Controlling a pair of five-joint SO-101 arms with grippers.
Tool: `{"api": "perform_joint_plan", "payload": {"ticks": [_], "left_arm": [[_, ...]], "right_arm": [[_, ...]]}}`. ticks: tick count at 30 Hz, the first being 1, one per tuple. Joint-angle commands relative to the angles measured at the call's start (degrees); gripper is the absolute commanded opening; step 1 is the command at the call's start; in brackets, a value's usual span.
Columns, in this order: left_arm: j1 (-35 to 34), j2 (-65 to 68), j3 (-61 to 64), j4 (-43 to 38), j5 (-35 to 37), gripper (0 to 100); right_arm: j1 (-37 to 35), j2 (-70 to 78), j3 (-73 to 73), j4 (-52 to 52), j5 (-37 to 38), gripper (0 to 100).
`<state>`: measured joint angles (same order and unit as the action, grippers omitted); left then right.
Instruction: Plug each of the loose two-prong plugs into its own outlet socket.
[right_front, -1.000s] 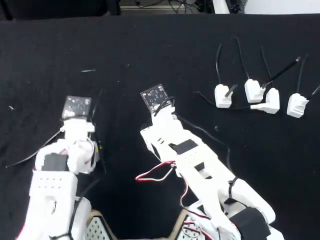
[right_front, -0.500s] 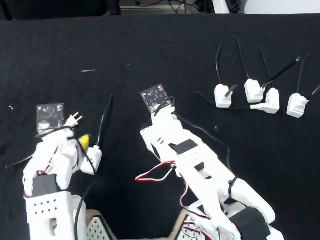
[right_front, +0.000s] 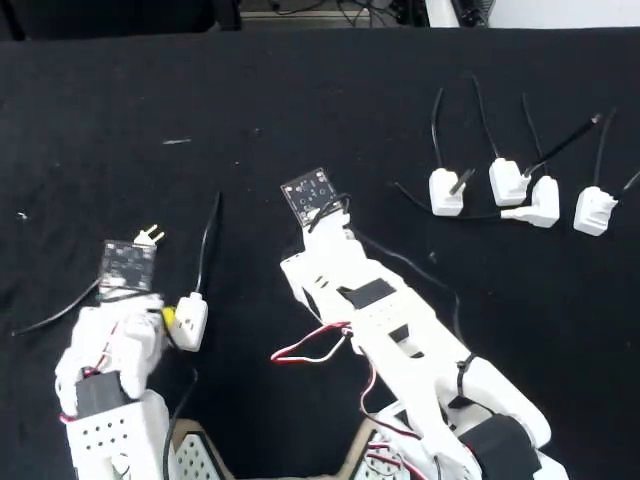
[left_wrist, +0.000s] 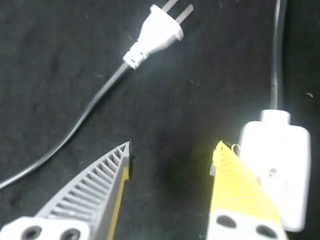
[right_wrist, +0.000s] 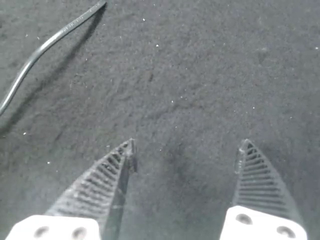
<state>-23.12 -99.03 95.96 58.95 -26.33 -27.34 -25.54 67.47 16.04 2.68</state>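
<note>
A loose white two-prong plug (left_wrist: 157, 32) lies on the black cloth, its black cable trailing off toward my left arm's side; from above the plug (right_front: 150, 236) sits just ahead of that arm's wrist board. My left gripper (left_wrist: 172, 155) is open a short way behind the plug, holding nothing. A white outlet socket (left_wrist: 277, 170) lies right beside its yellow finger (left_wrist: 235, 185), and from above this socket (right_front: 190, 320) has a black cable running away up the table. My right gripper (right_wrist: 188, 147) is open over bare cloth at mid-table.
Several white plug and socket pieces (right_front: 510, 182) with black cables lie in a row at the far right. A thin black cable (right_wrist: 45, 47) crosses the cloth beyond my right gripper. The right arm (right_front: 400, 320) stretches diagonally across the table's middle.
My left arm swung left, then drew back toward the near edge, uncovering the two-prong plug and the socket beside it. The right arm has kept still.
</note>
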Motion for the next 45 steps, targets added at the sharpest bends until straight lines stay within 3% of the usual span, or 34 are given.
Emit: {"api": "perform_joint_plan", "payload": {"ticks": [1,8,20,24,33,41,45], "left_arm": [[8.9,-5.1,-4.5,12.2,-0.3,26],[21.3,-5.0,-1.2,10.2,-0.3,26],[34.5,-4.6,-3.6,-3.1,16.8,26],[34.9,-4.3,1.5,-14.2,23.3,26],[34.3,7.0,-7.4,-14.2,22.0,26],[23.3,32.6,-26.7,-8.4,16.2,26],[23.0,46.5,-32.9,-1.0,10.1,26]], "right_arm": [[4.6,-3.1,-2.2,-0.2,0.0,30.0],[18.7,-5.3,-5.4,4.5,-10.2,30.0],[19.4,-5.0,-5.4,4.3,-10.5,30.0],[19.4,-5.0,-5.4,4.3,-10.5,30.0],[19.6,-4.9,-5.3,4.3,-10.5,30.0],[19.5,-4.9,-5.3,4.3,-10.5,30.0],[19.5,-4.9,-5.3,4.3,-10.5,30.0]]}}
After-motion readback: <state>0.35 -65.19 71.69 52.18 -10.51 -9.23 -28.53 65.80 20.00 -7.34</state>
